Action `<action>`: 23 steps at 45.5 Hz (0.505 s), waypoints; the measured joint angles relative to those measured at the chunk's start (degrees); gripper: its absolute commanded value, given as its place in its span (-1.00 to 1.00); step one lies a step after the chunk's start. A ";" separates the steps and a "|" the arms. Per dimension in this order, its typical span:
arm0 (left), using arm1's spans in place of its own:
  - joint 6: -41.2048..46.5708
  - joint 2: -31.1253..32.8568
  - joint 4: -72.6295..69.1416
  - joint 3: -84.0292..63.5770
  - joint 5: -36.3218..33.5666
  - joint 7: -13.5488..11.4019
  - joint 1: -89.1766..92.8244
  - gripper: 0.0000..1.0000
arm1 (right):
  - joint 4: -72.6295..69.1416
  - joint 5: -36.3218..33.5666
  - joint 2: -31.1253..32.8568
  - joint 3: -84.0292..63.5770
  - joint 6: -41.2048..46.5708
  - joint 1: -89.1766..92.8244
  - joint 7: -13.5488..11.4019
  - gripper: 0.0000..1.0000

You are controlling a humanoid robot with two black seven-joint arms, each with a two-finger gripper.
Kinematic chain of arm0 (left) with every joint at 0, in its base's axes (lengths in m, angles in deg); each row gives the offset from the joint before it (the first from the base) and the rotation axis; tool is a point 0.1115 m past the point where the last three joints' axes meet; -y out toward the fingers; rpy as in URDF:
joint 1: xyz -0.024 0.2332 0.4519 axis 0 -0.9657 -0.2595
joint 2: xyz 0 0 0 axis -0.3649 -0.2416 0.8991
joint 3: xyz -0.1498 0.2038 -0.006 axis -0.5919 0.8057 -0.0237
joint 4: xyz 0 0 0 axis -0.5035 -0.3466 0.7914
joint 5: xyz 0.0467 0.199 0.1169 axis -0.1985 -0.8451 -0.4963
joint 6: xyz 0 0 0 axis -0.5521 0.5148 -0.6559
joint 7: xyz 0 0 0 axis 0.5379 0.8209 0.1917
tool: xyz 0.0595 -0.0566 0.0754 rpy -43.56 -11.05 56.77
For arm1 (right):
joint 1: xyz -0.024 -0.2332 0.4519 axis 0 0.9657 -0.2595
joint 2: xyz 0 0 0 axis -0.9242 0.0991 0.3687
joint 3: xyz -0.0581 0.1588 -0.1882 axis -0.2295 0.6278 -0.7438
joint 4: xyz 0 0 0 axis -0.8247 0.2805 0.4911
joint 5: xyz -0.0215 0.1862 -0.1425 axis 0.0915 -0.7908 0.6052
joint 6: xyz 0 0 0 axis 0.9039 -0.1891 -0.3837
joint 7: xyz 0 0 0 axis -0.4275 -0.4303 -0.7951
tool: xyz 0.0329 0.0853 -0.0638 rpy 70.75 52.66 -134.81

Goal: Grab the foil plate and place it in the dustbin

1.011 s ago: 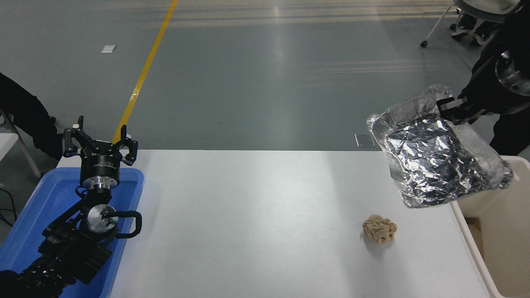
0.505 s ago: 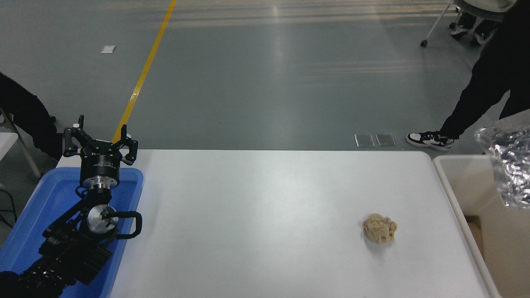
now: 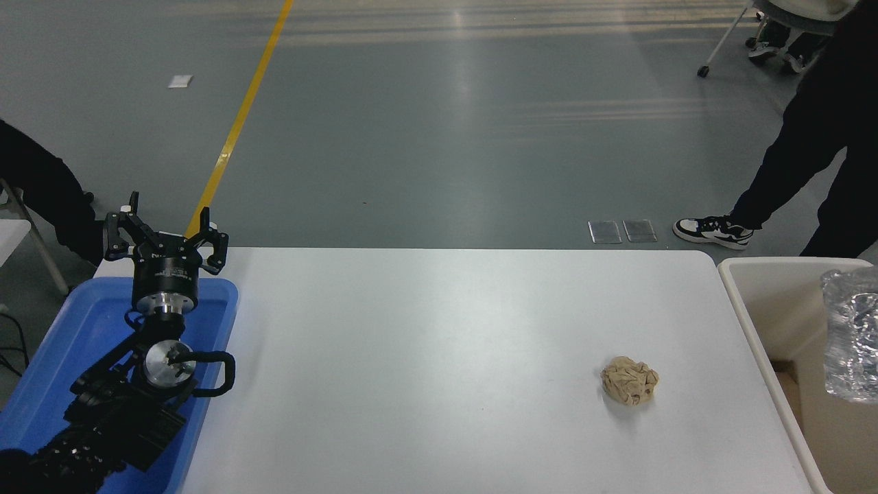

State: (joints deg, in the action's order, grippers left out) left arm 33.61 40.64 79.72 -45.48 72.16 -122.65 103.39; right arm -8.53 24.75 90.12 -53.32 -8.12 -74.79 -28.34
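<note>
The shiny crinkled foil plate [image 3: 852,333] shows only in part at the right edge of the head view, inside or just above the opening of the cream-white dustbin [image 3: 748,322], which stands against the table's right end. What holds the plate is out of the picture. My right gripper is out of view. My left gripper [image 3: 167,230] is parked at the lower left above the blue tray, fingers spread open and empty.
A small crumpled tan paper ball [image 3: 629,380] lies on the white table [image 3: 446,357] near its right end. A shallow blue tray [image 3: 65,343] sits under the left arm. A person's legs [image 3: 789,171] stand at the far right; another dark figure [image 3: 41,192] is at the left edge.
The foil plate has gone from above the table's right end to the right and down into the dustbin's opening. The right gripper has left the view. The left arm has not moved.
</note>
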 measured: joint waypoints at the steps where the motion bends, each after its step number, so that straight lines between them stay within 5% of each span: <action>1: 0.00 0.03 0.06 0.00 0.00 0.00 0.03 0.98 | 0.67 -0.44 -0.47 0.61 -0.17 0.64 0.00 -1.00; 10: 0.03 0.00 0.00 0.00 0.00 0.00 0.01 0.98 | 2.37 -2.04 -3.08 2.86 -0.89 3.86 -0.01 -0.99; 11: 0.03 0.01 0.00 0.00 0.00 0.00 0.01 0.98 | 2.53 -2.16 -3.31 3.07 -0.98 4.14 -0.01 -0.81; 12: 0.03 0.01 -0.01 0.00 0.02 0.00 0.02 0.98 | 2.77 -2.26 -3.49 3.23 -1.09 4.39 -0.02 -0.42; 14: 0.03 0.01 0.00 0.00 0.02 0.00 0.01 0.98 | 2.90 -2.35 -3.70 3.41 -1.20 4.57 -0.01 0.62; 20: 0.03 0.02 0.00 0.00 0.02 0.00 0.01 0.98 | 3.26 -2.72 -4.26 4.06 -1.43 5.18 -0.01 0.98; 23: 0.03 0.03 0.00 0.00 0.02 0.00 0.01 0.98 | 3.40 -2.83 -4.41 4.43 -1.52 5.33 0.00 1.00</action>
State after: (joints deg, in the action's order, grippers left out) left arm 33.63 40.67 79.72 -45.48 72.18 -122.65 103.40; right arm -5.13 21.92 85.71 -48.88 -9.64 -69.46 -28.34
